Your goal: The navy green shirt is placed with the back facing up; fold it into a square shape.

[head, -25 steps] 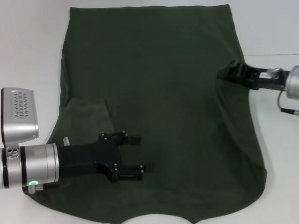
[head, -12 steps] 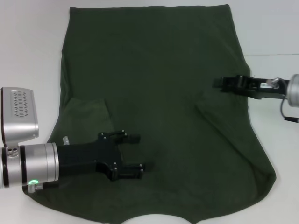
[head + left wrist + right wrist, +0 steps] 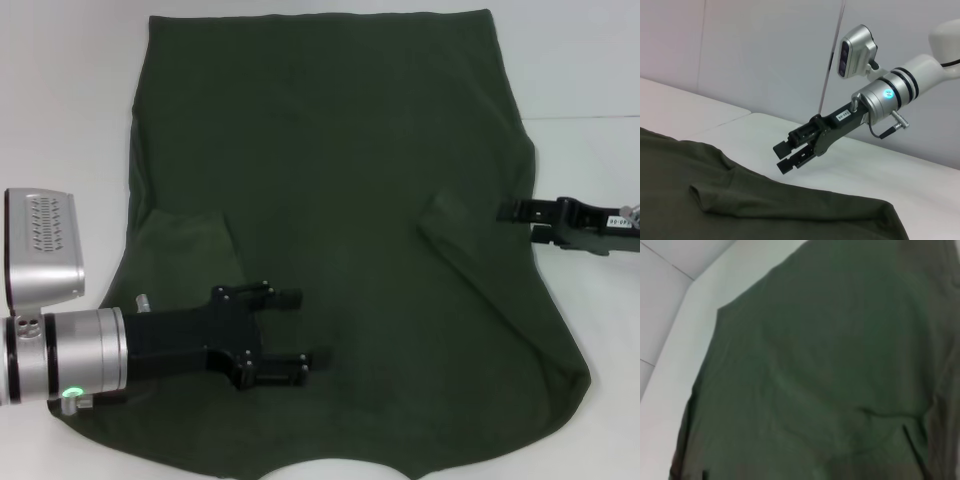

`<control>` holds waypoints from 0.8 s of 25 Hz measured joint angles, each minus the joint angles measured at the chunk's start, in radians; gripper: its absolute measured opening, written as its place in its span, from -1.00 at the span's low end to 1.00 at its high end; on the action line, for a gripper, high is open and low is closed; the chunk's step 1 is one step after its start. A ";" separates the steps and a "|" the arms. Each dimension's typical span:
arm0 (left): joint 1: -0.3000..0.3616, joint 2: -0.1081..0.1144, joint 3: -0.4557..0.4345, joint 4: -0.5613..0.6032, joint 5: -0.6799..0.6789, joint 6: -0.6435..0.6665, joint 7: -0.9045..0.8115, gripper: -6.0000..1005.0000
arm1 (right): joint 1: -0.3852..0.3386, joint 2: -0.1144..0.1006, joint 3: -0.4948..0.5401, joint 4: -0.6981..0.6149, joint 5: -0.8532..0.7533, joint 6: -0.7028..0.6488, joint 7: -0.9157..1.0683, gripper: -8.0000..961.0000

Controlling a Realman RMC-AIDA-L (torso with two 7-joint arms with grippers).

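**Folding the green shirt: both sleeves tucked in**

The navy green shirt [image 3: 340, 230] is spread flat on the white table [image 3: 60, 100]. Its left and right sleeves are seen folded onto the body. The left gripper [image 3: 290, 335] is held over the near left part, fingers apart and empty. The right gripper [image 3: 510, 210] is seen at the shirt's right edge, raised above the table, fingers wide apart, nothing held.
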 joint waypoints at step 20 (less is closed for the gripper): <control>-0.001 0.000 -0.003 0.003 0.000 0.001 0.000 0.71 | -0.001 0.030 -0.024 0.002 -0.002 0.095 -0.006 0.67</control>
